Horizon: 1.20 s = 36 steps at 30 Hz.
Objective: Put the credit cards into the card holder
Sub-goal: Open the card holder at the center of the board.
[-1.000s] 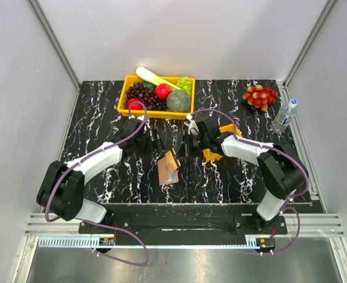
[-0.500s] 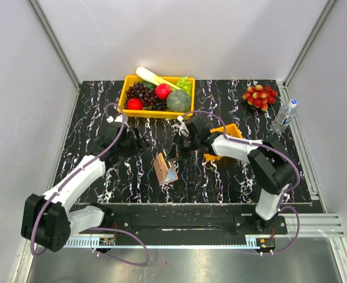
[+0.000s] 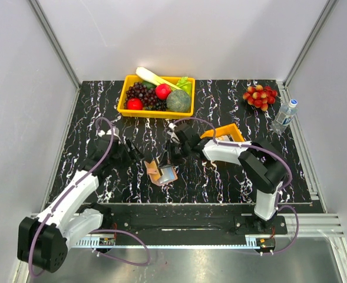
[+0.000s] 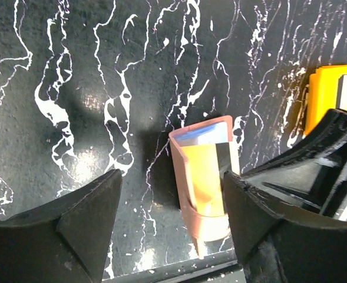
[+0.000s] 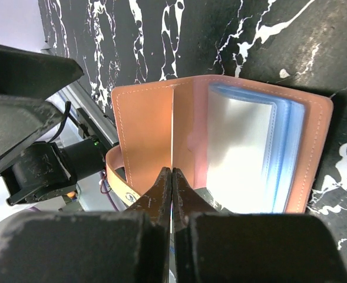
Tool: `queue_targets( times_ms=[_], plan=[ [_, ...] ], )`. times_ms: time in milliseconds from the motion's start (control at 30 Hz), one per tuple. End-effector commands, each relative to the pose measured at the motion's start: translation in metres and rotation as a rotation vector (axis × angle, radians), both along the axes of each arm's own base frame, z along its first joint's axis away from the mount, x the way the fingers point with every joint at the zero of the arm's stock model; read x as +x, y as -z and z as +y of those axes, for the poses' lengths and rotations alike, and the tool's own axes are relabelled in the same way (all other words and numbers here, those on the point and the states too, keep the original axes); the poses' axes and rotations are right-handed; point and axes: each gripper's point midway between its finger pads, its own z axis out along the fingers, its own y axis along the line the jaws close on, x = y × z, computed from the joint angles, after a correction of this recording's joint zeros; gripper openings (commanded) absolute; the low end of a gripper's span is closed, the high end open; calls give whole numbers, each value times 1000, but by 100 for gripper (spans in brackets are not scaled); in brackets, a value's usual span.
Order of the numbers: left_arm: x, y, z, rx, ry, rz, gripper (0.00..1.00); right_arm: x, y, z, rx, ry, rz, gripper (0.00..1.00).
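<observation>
The tan-pink card holder point(image 3: 161, 171) lies open on the black marble table, its pale slots facing up. My right gripper point(image 3: 174, 155) is just above it, shut on a thin credit card. In the right wrist view the card point(image 5: 172, 130) is seen edge-on as a white line between my shut fingers, standing over the fold of the card holder point(image 5: 144, 130). My right gripper point(image 5: 172, 177) is above the holder, near its fold. My left gripper point(image 3: 135, 155) is open and empty to the holder's left. In the left wrist view the holder point(image 4: 204, 177) lies between my open left gripper's point(image 4: 173, 206) fingers, untouched.
A small orange tray point(image 3: 227, 131) sits under the right arm, also in the left wrist view point(image 4: 321, 88). A yellow fruit bin point(image 3: 125, 100) stands at the back. A red fruit cluster point(image 3: 260, 96) and a water bottle point(image 3: 284, 115) are at the back right.
The left arm has drawn back to the left and nearer. The card holder has shifted left and nearer and lies more open. The right gripper has followed it with the card.
</observation>
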Motion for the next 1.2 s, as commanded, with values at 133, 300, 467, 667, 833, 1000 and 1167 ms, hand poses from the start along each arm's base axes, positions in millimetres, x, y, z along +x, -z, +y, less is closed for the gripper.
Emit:
queue_targets(
  times_ms=[133, 300, 467, 667, 833, 1000, 1167],
  plan=[
    [-22, -9, -16, -152, 36, -2, 75, 10, -1, 12, -21, 57, -33, 0],
    [-42, 8, -25, -224, 70, 53, 76, 8, 13, 9, -49, 65, -8, 0],
    [-46, 7, -38, -318, 88, 43, 76, 6, 18, 11, -56, 56, 1, 0],
    [-35, 16, -36, -283, 50, 50, 75, 4, 19, 12, -53, 42, 5, 0],
    [-26, 25, -33, -237, 39, 67, 65, 4, 18, 12, -49, 36, -1, 0],
    [-25, 35, -29, -202, 33, 89, 53, 4, 17, 12, -48, 31, -3, 0],
    [-22, 43, -21, -147, 8, 88, 39, 11, 9, 5, -59, 65, -65, 0]
  ],
)
